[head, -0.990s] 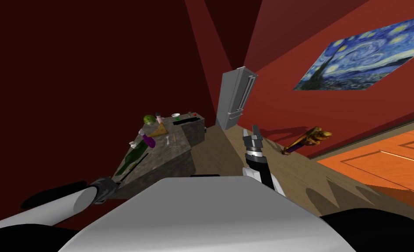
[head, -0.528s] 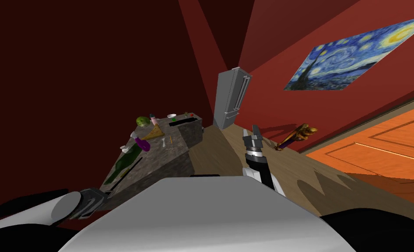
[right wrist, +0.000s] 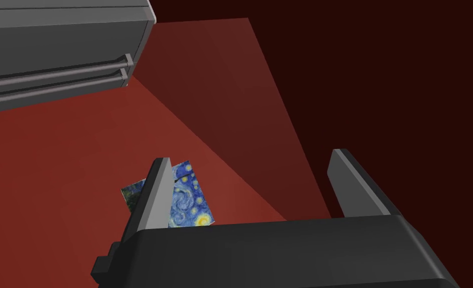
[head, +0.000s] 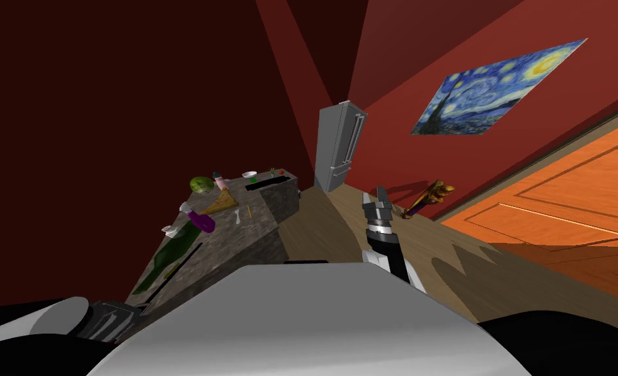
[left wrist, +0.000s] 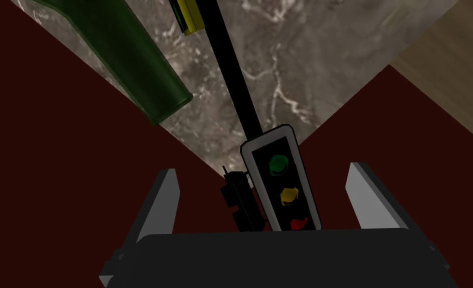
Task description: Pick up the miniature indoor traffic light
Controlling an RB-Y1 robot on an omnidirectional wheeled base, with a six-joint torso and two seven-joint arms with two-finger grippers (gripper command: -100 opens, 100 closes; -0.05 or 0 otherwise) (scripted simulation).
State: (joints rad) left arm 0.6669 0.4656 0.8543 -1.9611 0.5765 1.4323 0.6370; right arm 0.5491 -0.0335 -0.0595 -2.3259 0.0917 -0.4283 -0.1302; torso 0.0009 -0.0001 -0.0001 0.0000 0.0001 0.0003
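While traffic light (left wrist: 280, 185) lies between its blades, left gripper (left wrist: 263, 170) gapes; right gripper (right wrist: 250, 157) also apart

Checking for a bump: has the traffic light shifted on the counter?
No: the traffic light still lies along the counter beside the green bottle; my camera turned.

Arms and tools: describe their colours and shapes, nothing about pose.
The left tool and right tool each have two thin, light grey, blade-like fingers on a dark boxy body. The left forearm is a light grey cylinder with a dark grey wrist; the right forearm is black with a silvery ring.
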